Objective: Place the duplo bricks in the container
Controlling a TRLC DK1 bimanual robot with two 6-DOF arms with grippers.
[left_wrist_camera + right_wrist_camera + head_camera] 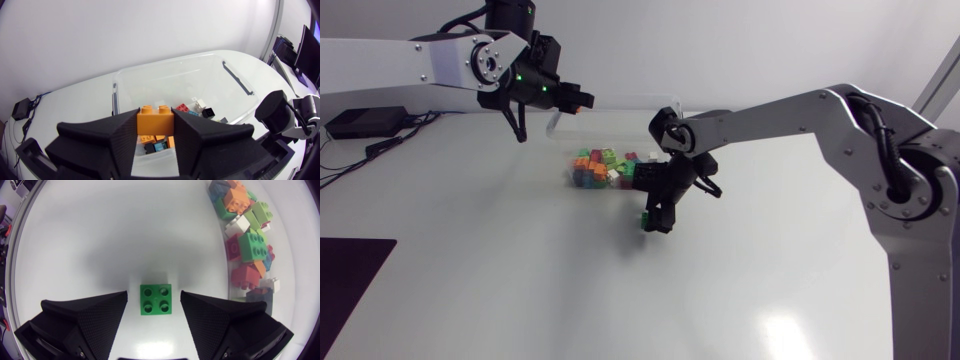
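Container point(665, 101) stands at the far middle of the table point(500, 290), clear-walled, with a heap point(600, 168) of mixed bricks inside. Your left gripper point(582, 99) hangs over the container, clamped on an orange brick point(155, 119): both fingers press its sides, studs up. Below it, the left wrist view shows loose bricks on the container floor. Your right gripper point(658, 215) is low over the table, just beside the container on its near side. Its fingers stand apart, one on each side of a green brick point(155, 299) lying flat on the table, studs up. A gap shows on both sides, so neither finger touches it.
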